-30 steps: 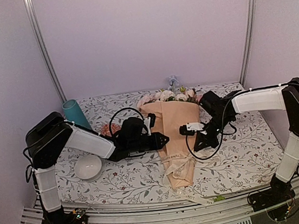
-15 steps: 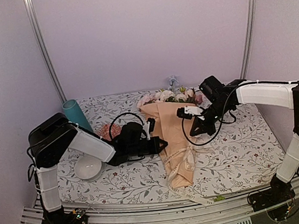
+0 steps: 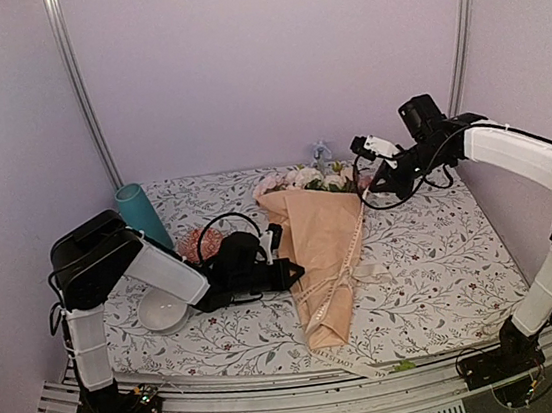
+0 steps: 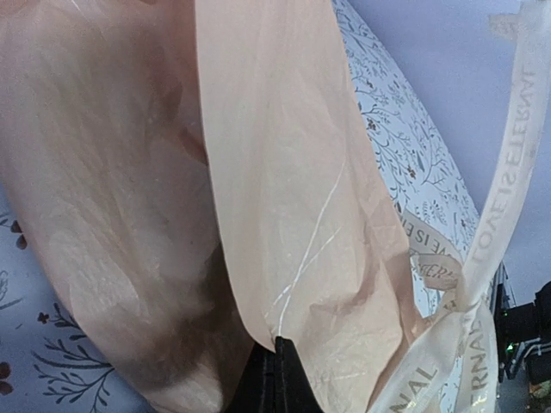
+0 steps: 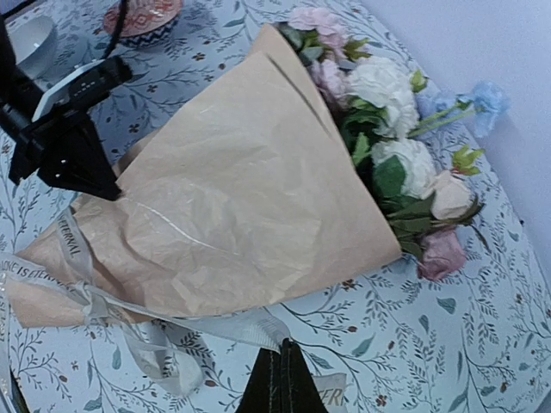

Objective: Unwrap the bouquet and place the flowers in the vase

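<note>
The bouquet [image 3: 323, 246] has peach-tan paper; its flowers [image 5: 392, 129] are pink, cream-white and pale blue. The vase [image 3: 139, 209] is teal, the tablecloth [image 3: 445, 266] white with a grey leafy print, and the ribbon [image 4: 495, 198] seems cream.

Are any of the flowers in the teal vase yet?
No, the flowers all lie in the peach paper wrap, well apart from the teal vase at the back left.

Each arm is built from black, blocky joint housings [image 3: 86, 258] and smooth white-sheathed links [image 3: 519, 149]. Thin black cables [image 3: 219, 221] are looped loosely around the wrists, where small white camera modules [image 3: 376, 145] are mounted. Black fingertips [image 5: 269, 389] are tapered to narrow points.
</note>
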